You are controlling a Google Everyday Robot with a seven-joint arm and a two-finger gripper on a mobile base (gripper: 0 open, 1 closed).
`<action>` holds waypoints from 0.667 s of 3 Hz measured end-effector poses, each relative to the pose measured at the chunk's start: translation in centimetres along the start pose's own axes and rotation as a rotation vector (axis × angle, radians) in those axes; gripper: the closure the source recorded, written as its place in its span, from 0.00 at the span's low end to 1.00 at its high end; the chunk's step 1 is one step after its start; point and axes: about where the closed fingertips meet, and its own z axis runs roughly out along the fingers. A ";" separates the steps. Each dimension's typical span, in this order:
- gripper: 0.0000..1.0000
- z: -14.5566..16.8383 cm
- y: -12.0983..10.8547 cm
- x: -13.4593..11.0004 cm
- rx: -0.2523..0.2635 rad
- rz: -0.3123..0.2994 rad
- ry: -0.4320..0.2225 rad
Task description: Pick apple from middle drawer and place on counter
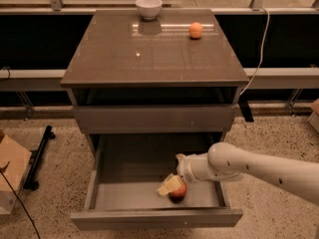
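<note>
The middle drawer (130, 179) is pulled out from the cabinet and open. The apple (179, 191), red with yellowish patches, lies on the drawer floor near the front right. My white arm reaches in from the right. My gripper (169, 185) hangs inside the drawer, touching the apple's upper left side. The counter (149, 59) is the glossy brown top of the cabinet above.
A white bowl (149, 7) stands at the back middle of the counter, and an orange fruit (196, 30) lies at its back right. Another flat drawer front (154, 118) sits shut above the open drawer. A cardboard box (10, 176) sits on the floor at left.
</note>
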 end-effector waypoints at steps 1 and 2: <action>0.00 1.6 -1.4 2.1 0.011 0.035 -0.003; 0.00 3.0 -2.5 4.6 0.016 0.087 0.007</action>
